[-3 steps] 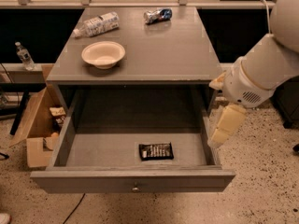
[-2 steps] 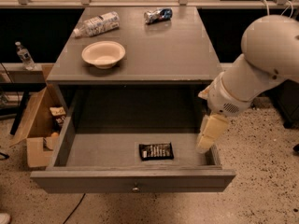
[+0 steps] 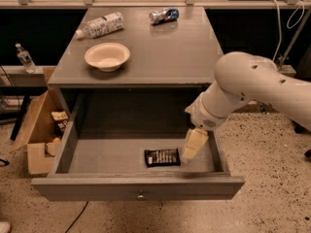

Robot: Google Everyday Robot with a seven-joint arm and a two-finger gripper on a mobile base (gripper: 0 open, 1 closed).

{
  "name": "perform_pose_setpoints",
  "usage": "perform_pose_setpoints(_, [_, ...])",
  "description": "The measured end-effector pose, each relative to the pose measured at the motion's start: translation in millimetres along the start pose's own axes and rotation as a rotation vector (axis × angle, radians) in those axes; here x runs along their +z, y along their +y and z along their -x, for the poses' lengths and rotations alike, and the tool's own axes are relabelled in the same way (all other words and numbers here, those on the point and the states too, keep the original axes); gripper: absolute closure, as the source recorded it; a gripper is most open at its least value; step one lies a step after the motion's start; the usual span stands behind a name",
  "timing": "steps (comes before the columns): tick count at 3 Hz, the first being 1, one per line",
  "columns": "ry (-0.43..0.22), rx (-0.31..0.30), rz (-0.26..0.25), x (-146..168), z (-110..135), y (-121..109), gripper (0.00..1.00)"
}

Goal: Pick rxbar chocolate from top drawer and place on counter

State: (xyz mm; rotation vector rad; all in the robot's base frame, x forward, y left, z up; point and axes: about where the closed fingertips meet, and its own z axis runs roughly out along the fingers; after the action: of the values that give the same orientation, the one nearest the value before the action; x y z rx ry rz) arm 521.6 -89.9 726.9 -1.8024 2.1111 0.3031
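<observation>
- On my feed, the grey desk [image 3: 165,57] carries three things. A white bowl [image 3: 107,56] sits near its left front, a clear plastic bottle [image 3: 99,25] lies on its side behind the bowl, and a crushed blue-silver can [image 3: 164,15] lies near the back edge.
- An open cardboard box [image 3: 36,130] with scraps inside stands on the speckled floor just left of the desk. A small bottle [image 3: 24,57] stands upright on a low ledge further left.
- The top drawer [image 3: 97,186] stands pulled out toward the camera, its round metal knob [image 3: 141,195] centred on the plain front panel.
- The white arm [image 3: 248,81] reaches in from the right, above the drawer's right wall, and hides part of the drawer's right rear corner from me.
- The pincer [image 3: 194,144] hangs inside the drawer, pointing down, just right of the bar. It is apart.
- The rxbar chocolate [image 3: 162,157] lies flat on the drawer floor, right of centre and toward the front. Its wrapper is black-brown with pale lettering, and its long side runs left to right.
- The pincer's tip is close to the bar's right end; I cannot make out whether the two touch.
</observation>
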Motion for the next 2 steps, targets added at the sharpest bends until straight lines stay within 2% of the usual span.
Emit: perform_pose_setpoints(2, [-0.037, 0.021, 0.031, 67.6, 4.1, -8.7, 0.00])
